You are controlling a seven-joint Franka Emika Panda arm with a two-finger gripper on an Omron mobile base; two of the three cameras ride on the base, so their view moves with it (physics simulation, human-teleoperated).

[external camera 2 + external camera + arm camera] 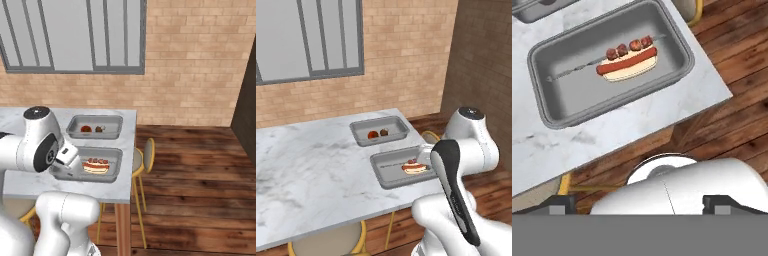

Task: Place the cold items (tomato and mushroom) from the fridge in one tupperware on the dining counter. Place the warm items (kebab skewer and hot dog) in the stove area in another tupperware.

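Grey tupperware (557, 107) shows kebab skewer's (619, 50) thin stick up close

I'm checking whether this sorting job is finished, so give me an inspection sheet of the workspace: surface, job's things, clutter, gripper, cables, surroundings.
Surface: white marble dining counter, with two grey trays near its end.
Job's things: far tupperware holds the tomato and the mushroom side by side; near tupperware holds the hot dog with the kebab skewer lying along it.
Clutter: nothing seen.
Gripper: gripper open, holding nothing, back from the counter edge over the wooden floor.
Cables: nothing seen.
Surroundings: brick wall, window, wooden floor, yellow-framed stools by the counter.
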